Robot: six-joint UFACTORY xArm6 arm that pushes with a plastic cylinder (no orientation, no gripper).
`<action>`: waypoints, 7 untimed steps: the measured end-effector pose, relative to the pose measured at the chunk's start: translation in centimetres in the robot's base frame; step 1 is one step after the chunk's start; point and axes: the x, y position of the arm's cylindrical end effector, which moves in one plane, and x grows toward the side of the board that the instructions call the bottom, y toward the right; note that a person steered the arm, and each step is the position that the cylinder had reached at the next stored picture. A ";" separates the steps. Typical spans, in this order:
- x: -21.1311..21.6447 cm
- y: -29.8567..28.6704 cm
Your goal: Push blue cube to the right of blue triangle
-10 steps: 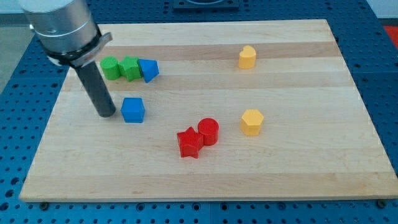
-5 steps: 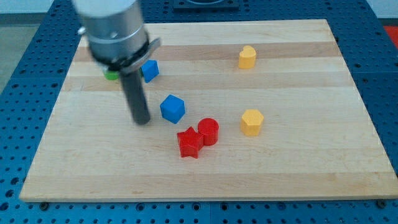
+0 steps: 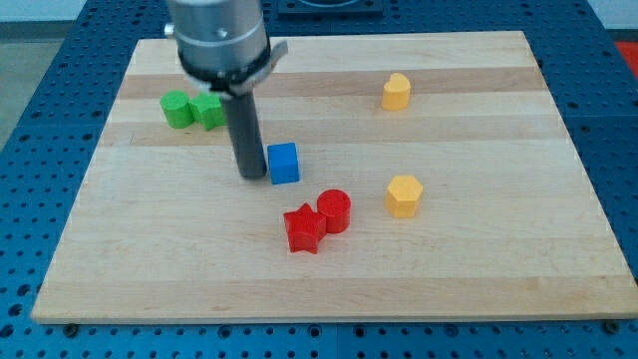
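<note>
Blue perforated metal is framing a pale wooden surface [image 3: 478, 269] on all sides in the camera view, and the wood grain is running in bands from the view's left to the view's right. The arm's grey housing is coming down from the view's top, ending in a dark rod with no fingers to open or close. My tip [image 3: 253, 177] is resting on the wood, touching or just beside the left face of the blue cube [image 3: 284, 163]. That cube is sitting a little left of the board's middle, flat on the surface, its faces roughly square to the board's edges; being a cube, it is showing no long axis. Up and to the view's left, two green blocks are sitting side by side and touching: a green cylinder [image 3: 176, 109] and a second green block [image 3: 208, 110] whose shape I cannot make out. The rod is hiding the spot just right of them, so the blue triangle is not showing. Below the cube, a red star [image 3: 303, 229] and a red cylinder [image 3: 335, 210] are touching. A yellow hexagonal block [image 3: 404, 194] is sitting to the right, and another yellow block [image 3: 397, 91] is lying near the top.
</note>
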 end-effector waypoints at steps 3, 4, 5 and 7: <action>1.4 6.3; -1.1 5.8; -4.7 4.2; -8.0 4.1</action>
